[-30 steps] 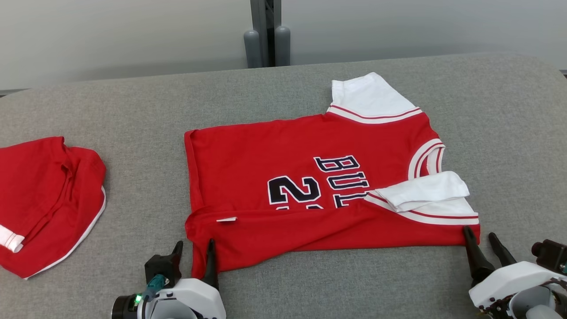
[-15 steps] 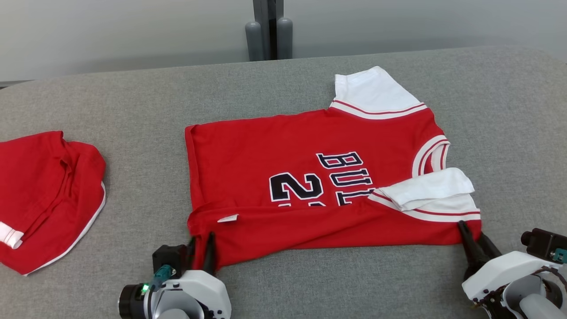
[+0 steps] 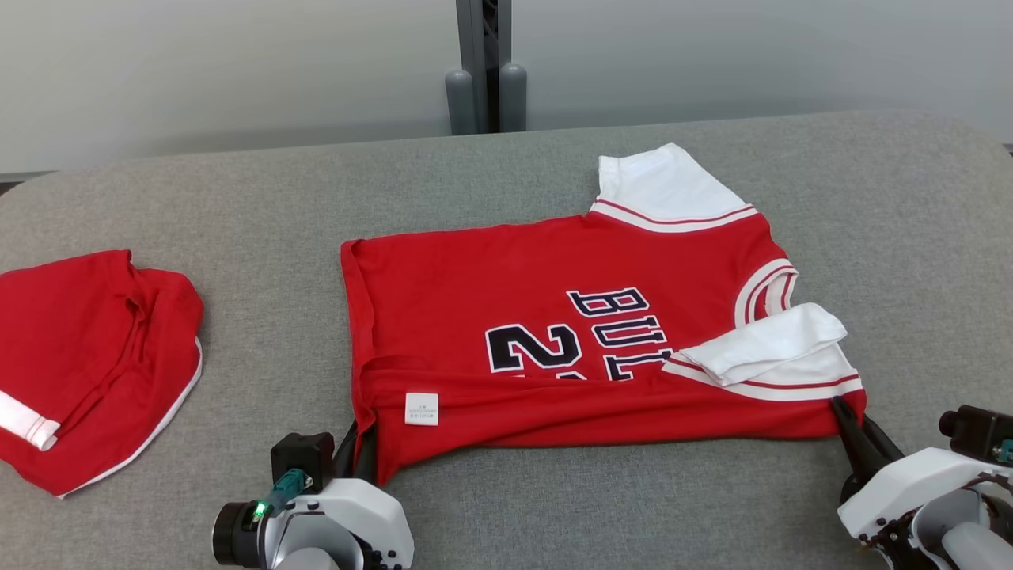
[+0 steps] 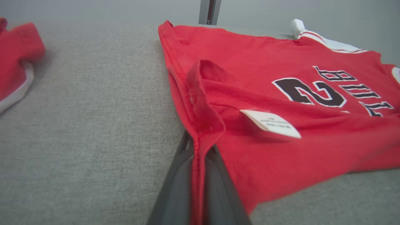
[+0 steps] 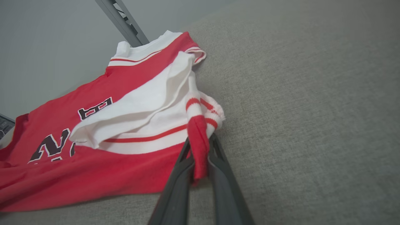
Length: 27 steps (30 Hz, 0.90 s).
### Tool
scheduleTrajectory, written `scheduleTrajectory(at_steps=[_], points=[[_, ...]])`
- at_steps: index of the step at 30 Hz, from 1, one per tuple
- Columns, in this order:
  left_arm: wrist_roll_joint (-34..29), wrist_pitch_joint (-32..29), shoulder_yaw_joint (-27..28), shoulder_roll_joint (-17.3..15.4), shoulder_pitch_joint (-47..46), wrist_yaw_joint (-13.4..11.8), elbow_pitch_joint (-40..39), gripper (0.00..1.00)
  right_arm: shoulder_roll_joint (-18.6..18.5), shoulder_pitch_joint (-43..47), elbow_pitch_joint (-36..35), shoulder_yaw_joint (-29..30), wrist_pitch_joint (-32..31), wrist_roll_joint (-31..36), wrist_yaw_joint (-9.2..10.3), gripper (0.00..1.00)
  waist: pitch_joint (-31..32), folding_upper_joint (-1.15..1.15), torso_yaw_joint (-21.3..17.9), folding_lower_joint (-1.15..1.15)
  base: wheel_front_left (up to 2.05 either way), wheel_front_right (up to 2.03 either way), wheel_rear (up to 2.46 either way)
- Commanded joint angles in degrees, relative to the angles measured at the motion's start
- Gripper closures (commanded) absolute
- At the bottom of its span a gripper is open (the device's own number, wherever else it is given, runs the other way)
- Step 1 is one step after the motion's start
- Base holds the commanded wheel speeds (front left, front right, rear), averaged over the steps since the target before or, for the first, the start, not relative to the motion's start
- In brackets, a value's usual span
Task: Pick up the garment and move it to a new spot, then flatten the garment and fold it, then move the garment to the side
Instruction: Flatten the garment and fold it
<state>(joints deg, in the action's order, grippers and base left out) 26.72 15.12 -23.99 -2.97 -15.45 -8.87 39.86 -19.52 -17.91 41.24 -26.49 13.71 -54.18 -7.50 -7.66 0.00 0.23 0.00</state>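
Observation:
The garment (image 3: 554, 332) is a red jersey with white sleeves and dark lettering, lying spread on the grey table (image 3: 253, 214) with its near edge folded over. My left gripper (image 3: 360, 447) is shut on the garment's near left corner; in the left wrist view the red hem (image 4: 200, 125) runs pinched between the two fingers of this gripper (image 4: 198, 150). My right gripper (image 3: 853, 419) is shut on the near right corner by the white sleeve. The right wrist view shows a red fold (image 5: 198, 137) clamped in that gripper (image 5: 199, 147).
A second red cloth (image 3: 87, 356) with white trim lies bunched at the table's left side, apart from the jersey. A grey post (image 3: 484, 71) stands behind the table's far edge. Bare grey table surrounds the jersey on the right and far sides.
Both grippers have gone from open to shut on the jersey's near corners. The near left hem has lifted and its white label has turned face up. The camera has shifted slightly.

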Motion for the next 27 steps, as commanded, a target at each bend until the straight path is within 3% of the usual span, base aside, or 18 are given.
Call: scheduleTrajectory(at_steps=[1,13,22,27], points=[[-0.5,0.0,0.3,-0.8,0.3,0.5,-0.2,1.0,-1.4,-0.6,-0.4,-0.4,0.4,-0.8,0.0,1.0,0.6,0.0,0.1,0.0,0.0,0.0,0.0],[1.1,-6.3,-1.7,-3.2,0.6,4.5,-0.7,1.0,-6.5,0.6,-3.9,-5.4,-4.6,-5.4,0.0,1.0,4.4,0.0,0.3,0.0,0.0,0.0,0.0],[1.9,-16.6,-4.4,-7.4,4.8,6.7,-6.2,1.0,-10.8,3.9,-7.1,-8.6,-15.6,-11.4,0.0,1.0,7.6,0.0,0.3,0.0,0.0,0.0,0.0],[2.7,-22.5,-5.3,-10.6,8.3,6.6,-11.6,1.0,-13.1,6.3,-9.7,-8.7,-22.2,-15.2,0.0,1.0,8.8,0.0,0.2,0.0,0.0,0.0,0.0]])
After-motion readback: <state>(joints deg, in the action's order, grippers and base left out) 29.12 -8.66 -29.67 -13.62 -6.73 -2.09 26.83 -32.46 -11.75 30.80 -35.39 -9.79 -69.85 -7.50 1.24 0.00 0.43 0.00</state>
